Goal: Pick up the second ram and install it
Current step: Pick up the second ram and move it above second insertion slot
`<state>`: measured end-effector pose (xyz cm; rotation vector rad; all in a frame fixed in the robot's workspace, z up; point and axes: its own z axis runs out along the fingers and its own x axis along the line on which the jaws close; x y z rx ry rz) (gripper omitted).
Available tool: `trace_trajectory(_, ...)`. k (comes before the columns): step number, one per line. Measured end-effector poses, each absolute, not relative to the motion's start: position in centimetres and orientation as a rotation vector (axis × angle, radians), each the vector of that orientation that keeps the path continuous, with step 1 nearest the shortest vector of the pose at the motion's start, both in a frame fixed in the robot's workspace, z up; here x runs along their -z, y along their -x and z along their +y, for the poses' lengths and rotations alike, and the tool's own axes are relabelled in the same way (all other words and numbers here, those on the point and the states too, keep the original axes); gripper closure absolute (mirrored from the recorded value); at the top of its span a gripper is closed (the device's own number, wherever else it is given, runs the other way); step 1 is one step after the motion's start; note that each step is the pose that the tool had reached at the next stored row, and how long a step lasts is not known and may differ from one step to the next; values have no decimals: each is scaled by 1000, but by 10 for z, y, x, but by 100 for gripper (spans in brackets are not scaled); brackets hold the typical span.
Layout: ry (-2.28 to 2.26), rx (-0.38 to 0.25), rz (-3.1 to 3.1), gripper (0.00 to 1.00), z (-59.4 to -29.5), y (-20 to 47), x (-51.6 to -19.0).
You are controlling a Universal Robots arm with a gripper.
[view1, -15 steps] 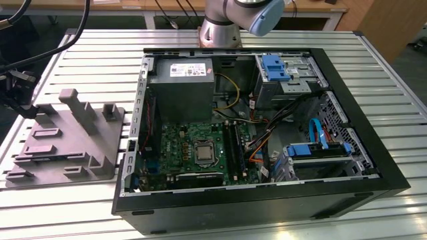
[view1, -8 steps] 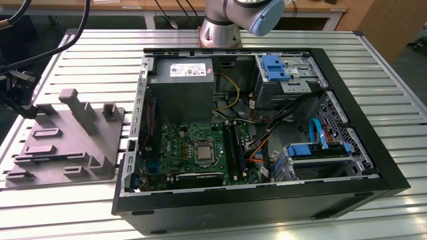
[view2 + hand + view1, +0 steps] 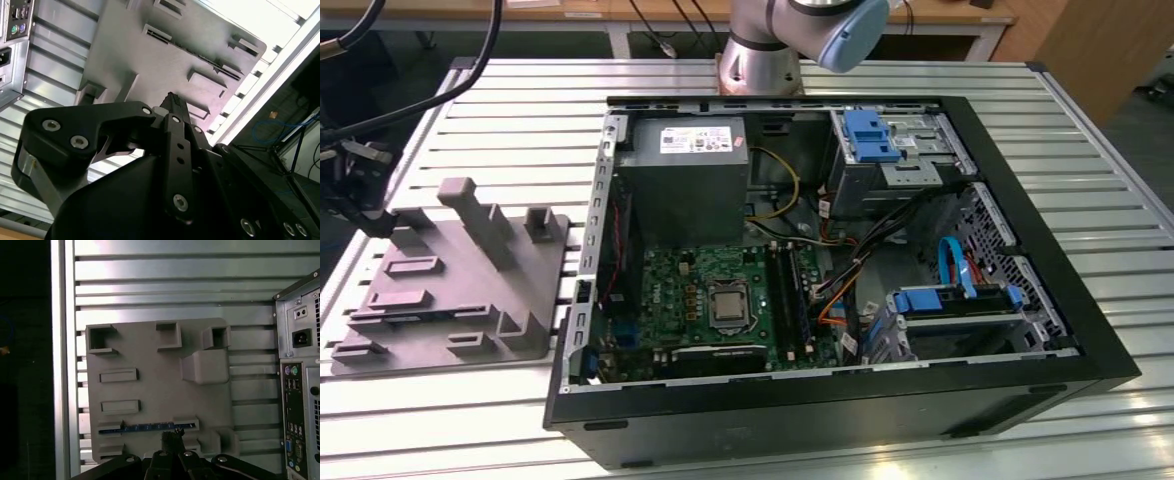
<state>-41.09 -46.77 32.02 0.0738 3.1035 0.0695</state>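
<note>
The second ram (image 3: 145, 428) stands on edge in a long slot of the grey plastic block (image 3: 150, 390), showing as a thin dark and blue strip. My gripper (image 3: 172, 439) hovers well above the block, its dark fingertips pressed together high over the ram's slot area, with nothing between them. In the second wrist view the gripper (image 3: 172, 102) points at the block (image 3: 150, 65) from well above. In the exterior view the gripper (image 3: 374, 225) hangs at the far left over the block (image 3: 454, 280).
The open computer case (image 3: 841, 400) lies to the exterior view's right of the block, with motherboard (image 3: 720, 300), memory slots (image 3: 783, 290) and loose cables inside. Its rear panel (image 3: 300, 405) stands close to the block. All of it rests on a slatted metal table (image 3: 494, 110).
</note>
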Motion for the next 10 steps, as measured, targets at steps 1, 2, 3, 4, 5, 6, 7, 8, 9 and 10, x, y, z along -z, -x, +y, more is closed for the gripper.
trace_trajectory(1,-44,-70,3104,90,-468,411,-320)
trace_trajectory(2,-17,-71,3105,90,-468,411,-320)
trace_trajectory(3,12,-71,3105,90,-468,411,-319)
trace_trajectory(4,39,-72,3106,90,-468,411,-319)
trace_trajectory(5,67,-72,3106,90,-468,411,-318)
trace_trajectory(6,95,-73,3105,90,-468,411,-318)
trace_trajectory(7,123,-73,3105,90,-468,411,-318)
trace_trajectory(8,154,-73,3104,90,-468,411,-317)
trace_trajectory(9,181,-74,3103,90,-468,411,-317)
trace_trajectory(10,210,-74,3101,90,-468,411,-317)
